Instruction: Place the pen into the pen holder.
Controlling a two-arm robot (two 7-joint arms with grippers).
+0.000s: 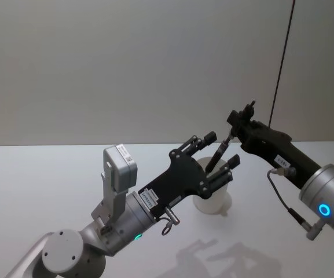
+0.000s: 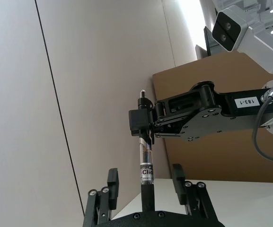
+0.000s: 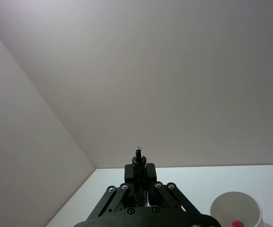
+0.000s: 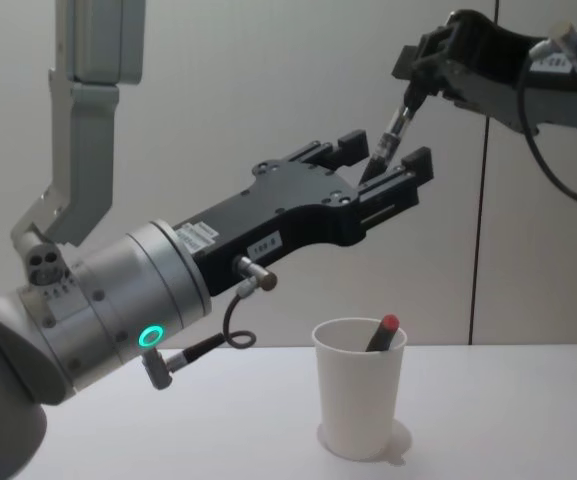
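Pen [image 4: 393, 128]: 1 slim, stiff, light barrel, likely slick; hanging tilted in the air, high above the pen holder [image 4: 360, 400].
Best hold: mid-barrel, judged safest against slipping or pivoting.
Right pincer [image 4: 415, 85]: reaching in from the right and clenching the pen's upper end.
Left pincer [image 4: 380, 172]: reaching up from the left, its 2 fingers spread apart on either side of the pen's lower end, apparently not touching it.
Pen holder: white paper cup standing upright on the tabletop [image 4: 508, 420], already containing 1 red-tipped pen [image 4: 382, 333]; light, easily tipped.
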